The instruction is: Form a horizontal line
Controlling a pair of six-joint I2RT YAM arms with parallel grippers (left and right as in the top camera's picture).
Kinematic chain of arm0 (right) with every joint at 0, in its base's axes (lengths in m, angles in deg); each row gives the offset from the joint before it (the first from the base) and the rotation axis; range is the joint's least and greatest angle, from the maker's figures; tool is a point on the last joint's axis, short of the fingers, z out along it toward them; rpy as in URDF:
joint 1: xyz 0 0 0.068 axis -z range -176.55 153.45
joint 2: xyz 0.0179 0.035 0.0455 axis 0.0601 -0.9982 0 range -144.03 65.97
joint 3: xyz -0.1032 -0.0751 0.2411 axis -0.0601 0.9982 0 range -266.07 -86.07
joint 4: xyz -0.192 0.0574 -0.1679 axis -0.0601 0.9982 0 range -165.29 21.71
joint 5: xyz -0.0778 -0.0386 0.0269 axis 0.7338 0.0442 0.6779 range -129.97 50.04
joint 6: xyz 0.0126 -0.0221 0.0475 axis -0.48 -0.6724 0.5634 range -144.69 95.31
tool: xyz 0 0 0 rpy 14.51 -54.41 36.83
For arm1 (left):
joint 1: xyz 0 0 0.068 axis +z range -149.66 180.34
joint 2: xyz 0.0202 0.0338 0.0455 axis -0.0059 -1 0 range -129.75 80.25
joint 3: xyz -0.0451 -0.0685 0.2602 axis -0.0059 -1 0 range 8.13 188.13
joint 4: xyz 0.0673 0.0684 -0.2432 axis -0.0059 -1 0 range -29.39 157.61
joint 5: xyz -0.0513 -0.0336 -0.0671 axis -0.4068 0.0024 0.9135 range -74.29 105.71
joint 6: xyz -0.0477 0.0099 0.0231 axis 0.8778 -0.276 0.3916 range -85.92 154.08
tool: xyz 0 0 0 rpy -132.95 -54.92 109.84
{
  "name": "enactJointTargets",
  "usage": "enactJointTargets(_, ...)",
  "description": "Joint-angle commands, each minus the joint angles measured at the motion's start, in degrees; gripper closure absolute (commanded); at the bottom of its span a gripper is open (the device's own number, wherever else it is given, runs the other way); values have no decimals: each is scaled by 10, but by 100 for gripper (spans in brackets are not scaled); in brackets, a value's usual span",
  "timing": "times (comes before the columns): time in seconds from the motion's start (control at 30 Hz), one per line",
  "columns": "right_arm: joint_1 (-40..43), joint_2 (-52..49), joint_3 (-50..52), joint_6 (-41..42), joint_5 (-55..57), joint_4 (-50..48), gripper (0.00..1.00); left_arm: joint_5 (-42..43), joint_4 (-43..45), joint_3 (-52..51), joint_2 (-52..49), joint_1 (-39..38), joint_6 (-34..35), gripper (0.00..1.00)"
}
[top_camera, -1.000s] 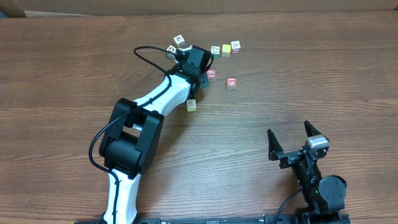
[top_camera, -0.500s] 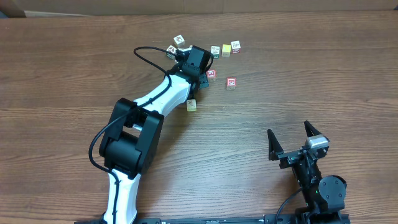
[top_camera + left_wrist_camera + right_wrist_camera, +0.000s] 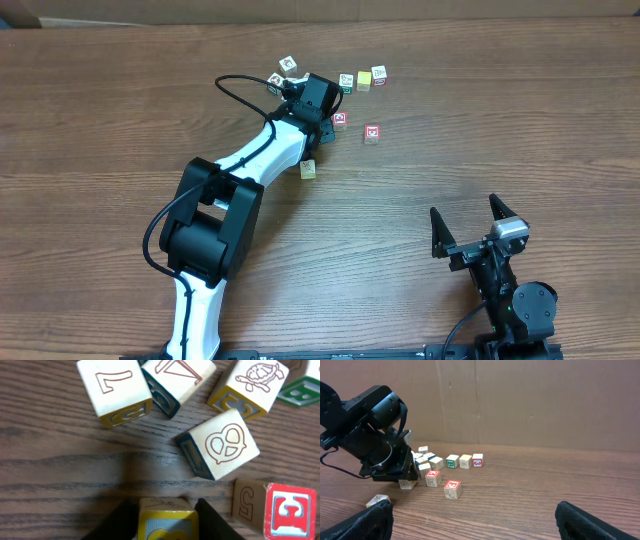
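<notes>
Small wooden picture cubes lie loose at the back of the table. My left gripper [image 3: 165, 522] reaches into them and is part open around a yellow-edged cube [image 3: 165, 517], with a black finger at each side. This cube [image 3: 408, 484] rests on the wood under the left gripper [image 3: 320, 125]. Just ahead lie a pretzel cube [image 3: 220, 442], a "7" cube [image 3: 115, 390], a turtle cube [image 3: 247, 385] and a red-faced cube [image 3: 290, 510]. Three cubes [image 3: 364, 79] sit side by side in a short row. A horizontal line shows beyond that. My right gripper [image 3: 466, 222] stands open and far off.
A red-faced cube [image 3: 372, 133] and another [image 3: 339, 119] lie right of the left gripper. A pale yellow cube [image 3: 308, 169] sits alone beside the left arm's white link [image 3: 270, 155]. A cardboard wall [image 3: 535, 400] rises behind the table.
The left jaws have closed in on the yellow-edged cube. Neither arm has shifted, and no cube has moved.
</notes>
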Motion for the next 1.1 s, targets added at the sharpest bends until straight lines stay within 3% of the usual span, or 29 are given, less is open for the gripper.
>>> enactJointTargets(0.0, 2, 5, 6, -3, -1, -2, 0, -12, 1, -5, -9, 1, -18, 58)
enactJointTargets(0.53, 2, 5, 6, -3, -1, -2, 0, -10, -43, 33, -8, 0, -18, 68)
enactJointTargets(1.07, 2, 5, 6, -3, -1, -2, 0, -10, -109, 79, -8, -1, -18, 61)
